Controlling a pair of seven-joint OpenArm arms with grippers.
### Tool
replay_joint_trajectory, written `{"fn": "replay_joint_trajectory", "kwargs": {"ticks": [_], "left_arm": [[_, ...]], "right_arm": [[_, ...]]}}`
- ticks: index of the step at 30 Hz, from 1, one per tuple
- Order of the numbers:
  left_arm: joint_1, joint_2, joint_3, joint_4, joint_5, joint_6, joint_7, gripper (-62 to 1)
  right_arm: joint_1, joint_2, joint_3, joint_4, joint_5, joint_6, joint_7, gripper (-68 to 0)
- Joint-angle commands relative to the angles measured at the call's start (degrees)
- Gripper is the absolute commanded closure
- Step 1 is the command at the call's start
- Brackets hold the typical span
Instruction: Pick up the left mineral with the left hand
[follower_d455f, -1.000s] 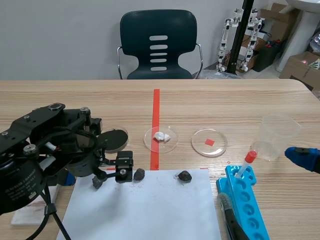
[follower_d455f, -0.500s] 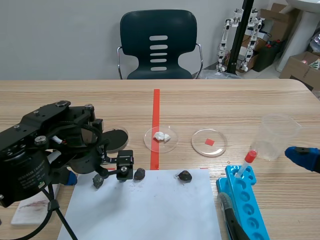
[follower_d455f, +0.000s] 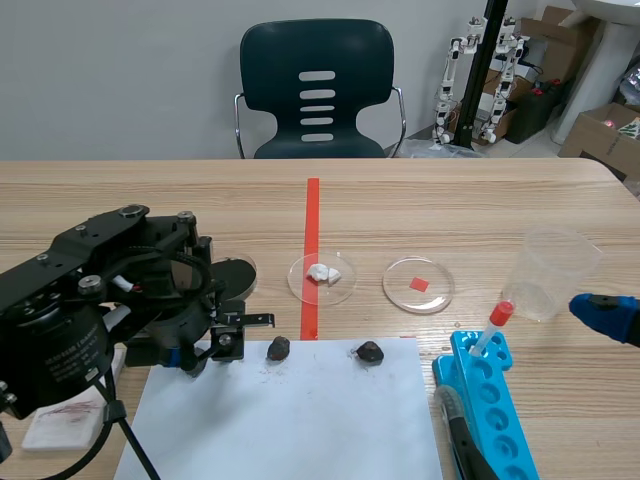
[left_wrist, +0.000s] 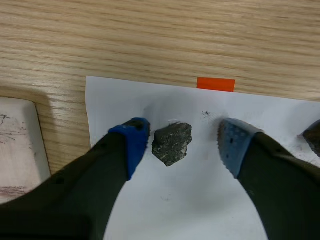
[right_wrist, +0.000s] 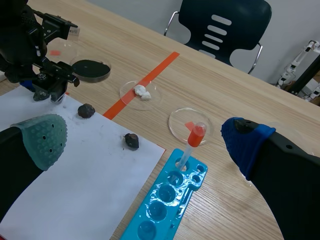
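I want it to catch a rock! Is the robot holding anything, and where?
Nothing is held. The left end effector stands open around a rock without squeezing it; the right end effector is open, empty.

Paper sheet: left mineral on its far left corner, between the left gripper's fingers; middle mineral and right mineral rightward along the far edge. Petri dishes behind; tube rack beside, right.

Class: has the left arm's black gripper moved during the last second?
Yes. The left arm's black gripper has shifted right, toward the orange-red tape line, and, open, now straddles the rough dark grey mineral on the white paper sheet.
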Motion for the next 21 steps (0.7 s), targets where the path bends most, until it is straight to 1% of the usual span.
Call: {"fn": "replay_joint_trajectory", "kwargs": {"ticks": [1, 5, 8, 16, 19, 21], "left_arm": [[0.1, -0.8, -0.2, 0.2, 0.9, 0.4, -0.1, -25.1], [0.1, -0.8, -0.2, 0.2, 1.0, 0.4, -0.1, -16.1], [0.1, -0.8, -0.2, 0.2, 1.0, 0.4, -0.1, -12.0], [0.1, -0.8, -0.2, 0.2, 1.0, 0.4, -0.1, -11.5], [0.1, -0.9, -0.2, 0.8, 2.3, 0.4, -0.7, -11.6], [0.3, -1.2, -0.2, 2.0, 2.3, 0.4, -1.3, -11.6]], "right_arm": [[0.7, 0.1, 0.3, 1.1, 0.5, -0.2, 0.8, -65.5], [0.7, 0.1, 0.3, 1.1, 0.5, -0.2, 0.8, -65.5], [0.7, 0.1, 0.3, 1.1, 0.5, -0.2, 0.8, -65.5], [0.7, 0.1, 0.3, 1.1, 0.5, -0.2, 0.8, -65.5], [0.7, 0.1, 0.3, 1.1, 0.5, -0.2, 0.8, -65.5], [0.7, 0.1, 0.3, 1.1, 0.5, -0.2, 0.8, -65.5]]}}
